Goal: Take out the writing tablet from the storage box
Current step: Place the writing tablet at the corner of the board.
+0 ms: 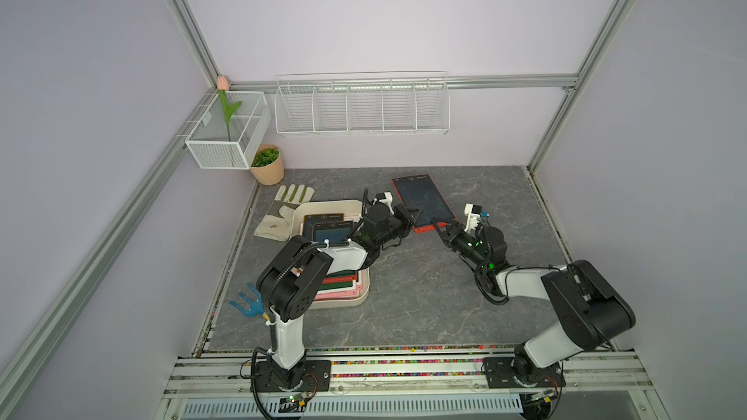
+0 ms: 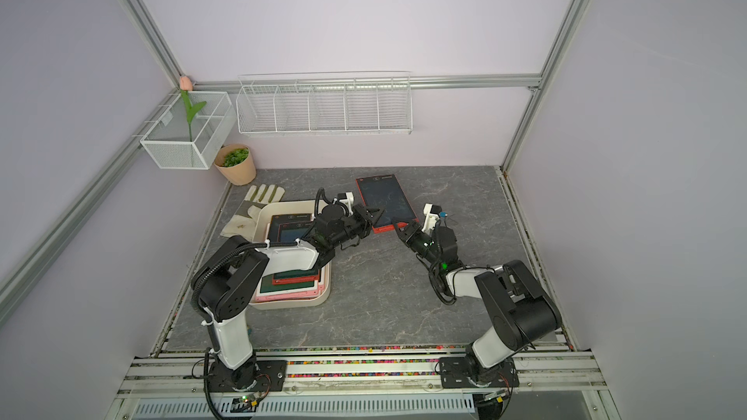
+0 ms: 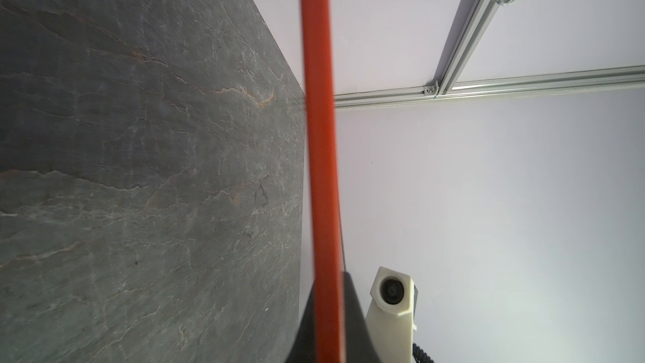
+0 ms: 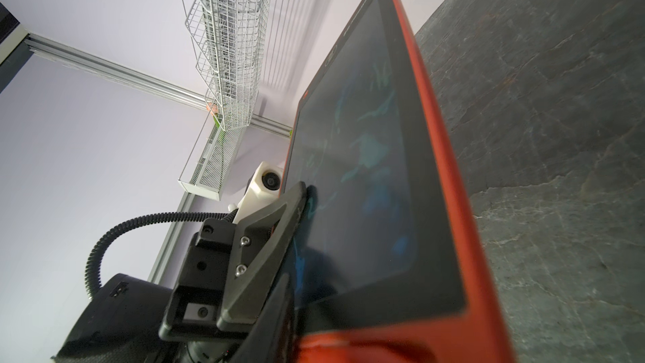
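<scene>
A grey, marble-veined tabletop (image 1: 408, 301) fills the lower half of both top views, boxed in by pale lilac walls and aluminium frame rails. Counted from the left of the frame:

- one white mesh basket (image 1: 218, 147) on the wall, holding one artificial tulip (image 1: 223, 83)
- one blue hand rake (image 1: 246, 304) at lower left
- one peach pot of greenery (image 1: 269, 173)
- one gardening glove (image 1: 283, 212)
- one long wire shelf basket (image 1: 361, 109) at upper centre, making two baskets in all

The cream storage box (image 1: 328, 204) sits left of centre with a stack of tablets (image 1: 328, 232) inside; the left arm covers too much of them for a count. Two arms reach in from the bottom edge. The left gripper (image 1: 416, 212) is pinched on the side edge of one red-framed writing tablet (image 1: 420, 195). That tablet is out of the box, just right of it at centre frame, over the tabletop. The right gripper (image 1: 440, 230) is at the tablet's near corner; whether its jaws pinch it cannot be told.
</scene>
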You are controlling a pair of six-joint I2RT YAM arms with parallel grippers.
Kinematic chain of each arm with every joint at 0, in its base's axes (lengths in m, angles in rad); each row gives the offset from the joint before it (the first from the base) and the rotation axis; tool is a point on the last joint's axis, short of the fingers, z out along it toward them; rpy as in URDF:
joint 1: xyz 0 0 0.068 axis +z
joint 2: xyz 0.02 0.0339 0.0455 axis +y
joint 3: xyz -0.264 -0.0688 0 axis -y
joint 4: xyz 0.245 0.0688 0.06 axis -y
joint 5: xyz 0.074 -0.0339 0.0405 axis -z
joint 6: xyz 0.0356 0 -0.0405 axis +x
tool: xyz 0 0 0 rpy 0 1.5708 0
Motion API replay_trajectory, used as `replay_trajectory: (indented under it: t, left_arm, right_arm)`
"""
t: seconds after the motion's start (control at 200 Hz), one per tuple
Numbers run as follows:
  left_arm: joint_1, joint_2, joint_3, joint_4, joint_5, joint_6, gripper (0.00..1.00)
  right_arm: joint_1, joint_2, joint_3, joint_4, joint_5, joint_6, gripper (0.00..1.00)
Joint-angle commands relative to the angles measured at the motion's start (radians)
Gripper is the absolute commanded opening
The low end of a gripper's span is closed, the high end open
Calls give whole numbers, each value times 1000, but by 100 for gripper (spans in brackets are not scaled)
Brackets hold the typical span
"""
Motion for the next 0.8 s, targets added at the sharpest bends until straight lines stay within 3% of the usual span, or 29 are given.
replay_trajectory:
  t: [0.0,0.515,0.63,0.795]
  left_arm:
    - [-59,45,-12,-132,144,56,0]
    - [-60,58,14,-191,162,90,0]
    - [-59,45,1,-193,149,99,15]
    - [-59,24,8,-214,144,122,20]
  right_arm:
    - [-8,-7,83,188,43,173,30]
    - [-7,20,109,190,35,192,17]
    - [-8,-19,109,118,34,160,13]
    - [-7,-132,117,-110,54,63,8]
